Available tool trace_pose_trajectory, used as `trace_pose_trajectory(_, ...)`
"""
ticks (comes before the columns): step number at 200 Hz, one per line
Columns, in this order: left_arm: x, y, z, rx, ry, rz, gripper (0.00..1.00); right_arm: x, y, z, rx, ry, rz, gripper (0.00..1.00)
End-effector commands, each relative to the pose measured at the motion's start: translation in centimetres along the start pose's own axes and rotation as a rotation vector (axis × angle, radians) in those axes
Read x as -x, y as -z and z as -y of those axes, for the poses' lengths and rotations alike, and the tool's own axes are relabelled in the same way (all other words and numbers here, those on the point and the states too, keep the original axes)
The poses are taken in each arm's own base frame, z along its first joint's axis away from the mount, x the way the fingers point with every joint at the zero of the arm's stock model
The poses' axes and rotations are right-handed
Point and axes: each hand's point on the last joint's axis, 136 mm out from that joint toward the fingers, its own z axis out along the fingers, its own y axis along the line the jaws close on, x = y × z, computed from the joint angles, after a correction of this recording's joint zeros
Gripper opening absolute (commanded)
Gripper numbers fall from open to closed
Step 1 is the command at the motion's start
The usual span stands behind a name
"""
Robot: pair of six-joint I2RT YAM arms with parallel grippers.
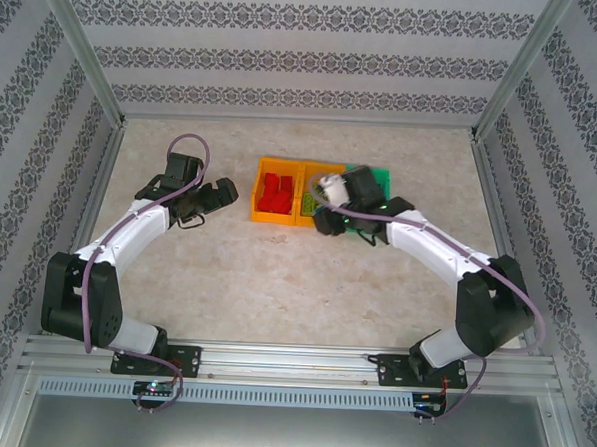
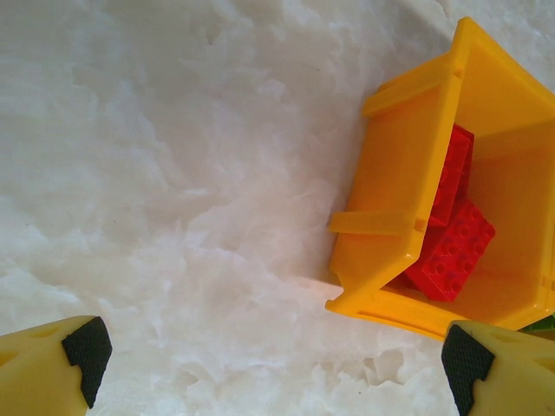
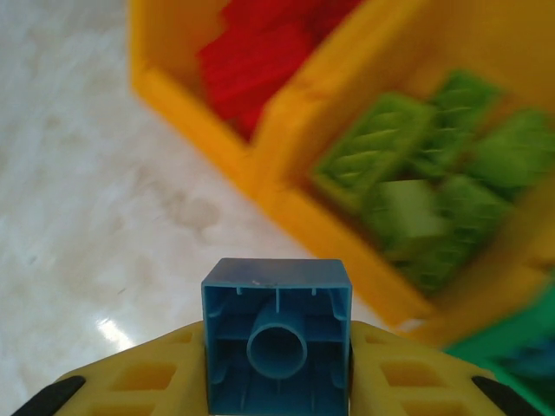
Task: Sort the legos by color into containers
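Observation:
The containers stand in a row at mid-table. The left orange bin (image 1: 275, 218) (image 2: 390, 173) holds red legos (image 1: 276, 194) (image 2: 451, 251) (image 3: 251, 61). The middle orange bin (image 1: 306, 220) (image 3: 338, 78) holds lime green legos (image 3: 434, 191). The green bin (image 1: 379, 176) (image 3: 512, 347) is on the right, partly covered by my right arm. My right gripper (image 1: 329, 220) (image 3: 277, 381) hovers at the near side of the middle and green bins, shut on a blue lego (image 3: 277, 286) whose hollow underside faces the camera. Left of the bins, my left gripper (image 1: 215, 197) (image 2: 276, 355) is open with nothing between its fingers.
Patterned walls (image 1: 287, 63) and metal frame posts (image 1: 82, 47) close in the table at the back and sides. Pale marbled tabletop (image 1: 275, 282) spreads between the bins and the arm bases.

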Motion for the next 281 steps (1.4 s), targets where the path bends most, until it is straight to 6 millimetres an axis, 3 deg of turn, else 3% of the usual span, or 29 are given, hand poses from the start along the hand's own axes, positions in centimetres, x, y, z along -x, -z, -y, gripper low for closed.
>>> trace_pose_trajectory(1, 0.3, 0.2, -0.2, -0.010, -0.010, 0.018, 1.00, 0.7, 1.2, 3.6, -0.035, -0.165, 0.045, 0.36)
trace_pose_trajectory(21, 0.1, 0.2, -0.4, -0.004, -0.015, 0.014, 1.00, 1.0, 1.7, 7.9, -0.098, -0.314, 0.064, 0.36)
trace_pose_trajectory(36, 0.0, 0.2, -0.5, 0.002, -0.020, 0.012, 1.00, 1.0, 1.4, 9.8, -0.108, -0.378, 0.052, 0.37)
trace_pose_trajectory(69, -0.2, 0.1, -0.8, 0.010, -0.019, 0.007, 1.00, 0.9, -0.4, 12.9, -0.153, -0.458, 0.014, 0.37)
trace_pose_trajectory(104, -0.2, 0.2, -1.1, 0.028, -0.027, 0.009, 1.00, 0.9, -1.5, 14.9, -0.176, -0.516, 0.005, 0.39)
trace_pose_trajectory(115, -0.2, 0.1, -1.1, 0.031, -0.028, 0.007, 1.00, 0.8, -1.7, 15.3, -0.184, -0.534, -0.002, 0.44)
trace_pose_trajectory(136, -0.3, 0.0, -1.2, 0.031, -0.027, 0.002, 1.00, 0.9, -1.5, 15.8, -0.198, -0.556, 0.002, 0.66)
trace_pose_trajectory(154, -0.3, 0.0, -1.3, 0.038, -0.029, 0.004, 1.00, 1.2, -0.8, 15.7, -0.203, -0.558, 0.019, 0.75)
trace_pose_trajectory(180, -0.3, -0.1, -1.3, 0.040, -0.031, 0.002, 1.00, 1.6, 0.9, 15.5, -0.226, -0.553, 0.053, 0.79)
trace_pose_trajectory(214, -0.2, 0.2, -1.9, 0.068, -0.038, 0.017, 1.00, 2.0, 3.9, 15.7, -0.299, -0.501, 0.149, 0.98)
trace_pose_trajectory(239, 1.0, 1.2, -3.4, 0.143, -0.094, 0.122, 1.00, 1.2, 6.1, 17.1, -0.436, -0.406, 0.259, 0.98)
trace_pose_trajectory(281, 4.9, 4.0, -7.1, 0.359, -0.247, 0.439, 1.00, -0.9, 8.4, 20.2, -0.628, -0.303, 0.472, 0.98)
